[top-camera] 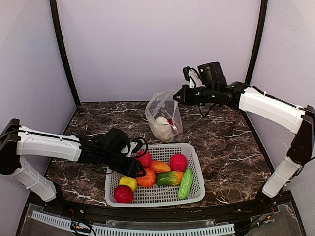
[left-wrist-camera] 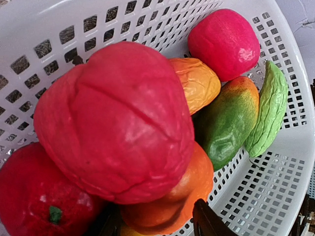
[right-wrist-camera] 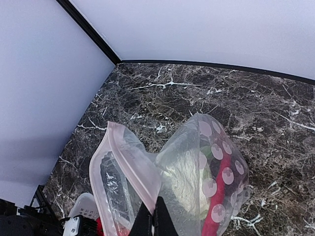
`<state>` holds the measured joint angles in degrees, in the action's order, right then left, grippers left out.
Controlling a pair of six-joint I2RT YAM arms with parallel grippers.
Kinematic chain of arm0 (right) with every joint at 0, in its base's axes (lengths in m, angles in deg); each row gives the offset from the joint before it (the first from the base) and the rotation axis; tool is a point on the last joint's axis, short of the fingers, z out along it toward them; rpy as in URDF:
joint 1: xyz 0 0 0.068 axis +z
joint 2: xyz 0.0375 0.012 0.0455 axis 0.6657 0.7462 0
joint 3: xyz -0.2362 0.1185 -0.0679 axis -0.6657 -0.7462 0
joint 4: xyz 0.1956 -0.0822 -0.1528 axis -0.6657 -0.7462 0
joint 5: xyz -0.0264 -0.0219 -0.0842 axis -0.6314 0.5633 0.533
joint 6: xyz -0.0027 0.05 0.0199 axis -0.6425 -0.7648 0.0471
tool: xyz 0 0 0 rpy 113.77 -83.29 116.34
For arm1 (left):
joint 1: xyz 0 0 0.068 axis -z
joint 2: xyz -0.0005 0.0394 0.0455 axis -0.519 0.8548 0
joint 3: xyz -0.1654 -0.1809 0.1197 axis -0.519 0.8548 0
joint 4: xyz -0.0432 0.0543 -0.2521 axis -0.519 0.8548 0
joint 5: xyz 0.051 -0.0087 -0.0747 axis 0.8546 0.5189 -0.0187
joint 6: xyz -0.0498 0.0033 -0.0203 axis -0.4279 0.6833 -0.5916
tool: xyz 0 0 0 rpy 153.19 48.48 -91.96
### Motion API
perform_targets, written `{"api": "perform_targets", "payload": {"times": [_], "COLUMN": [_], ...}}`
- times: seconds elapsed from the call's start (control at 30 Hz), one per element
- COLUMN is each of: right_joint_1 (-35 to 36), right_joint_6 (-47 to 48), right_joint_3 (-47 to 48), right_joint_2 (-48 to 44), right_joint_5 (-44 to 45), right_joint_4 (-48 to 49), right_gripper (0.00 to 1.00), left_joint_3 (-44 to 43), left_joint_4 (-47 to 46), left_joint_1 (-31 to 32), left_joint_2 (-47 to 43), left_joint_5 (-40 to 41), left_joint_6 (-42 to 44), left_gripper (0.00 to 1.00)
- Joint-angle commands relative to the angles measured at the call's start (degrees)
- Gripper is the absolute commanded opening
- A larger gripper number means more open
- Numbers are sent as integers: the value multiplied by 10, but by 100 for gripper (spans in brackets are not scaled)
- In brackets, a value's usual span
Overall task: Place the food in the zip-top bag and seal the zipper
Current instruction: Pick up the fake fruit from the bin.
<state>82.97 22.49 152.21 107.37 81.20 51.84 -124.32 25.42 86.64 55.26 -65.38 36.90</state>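
Note:
The clear dotted zip-top bag [top-camera: 165, 115] stands open behind the basket, with a white cauliflower [top-camera: 162, 125] and a red piece [right-wrist-camera: 216, 196] inside. My right gripper [top-camera: 178, 96] is shut on the bag's rim and holds it up; its closed fingers [right-wrist-camera: 155, 221] pinch the plastic beside the pinkish zipper strip [right-wrist-camera: 130, 162]. My left gripper [top-camera: 139, 166] is in the white basket [top-camera: 197, 189], its fingers apart at the orange fruit, beside a large red fruit [left-wrist-camera: 118, 123]. The red fruit [top-camera: 143, 158] sits at the basket's back left.
In the basket lie a red ball [top-camera: 178, 162], an orange piece [top-camera: 160, 166], a green-orange mango [top-camera: 170, 178], a green gourd [top-camera: 186, 183], an orange fruit [top-camera: 146, 178], a yellow fruit [top-camera: 128, 183] and a red fruit [top-camera: 123, 193]. Walls close off left, right and back.

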Motion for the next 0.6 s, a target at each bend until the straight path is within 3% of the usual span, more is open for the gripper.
{"api": "perform_targets", "payload": {"times": [0.0, 0.57], "right_joint_1": [2, 1], "right_joint_6": [-2, -2], "right_joint_3": [9, 12], "right_joint_2": [10, 16], "right_joint_5": [-5, -6], "right_joint_4": [17, 15], "right_gripper": [0, 0], "left_joint_3": [6, -13], "left_joint_4": [-8, -16], "left_joint_1": [4, 13], "left_joint_2": [10, 75], "left_joint_5": [12, -19], "left_joint_6": [-6, -9], "left_gripper": [51, 66]}}
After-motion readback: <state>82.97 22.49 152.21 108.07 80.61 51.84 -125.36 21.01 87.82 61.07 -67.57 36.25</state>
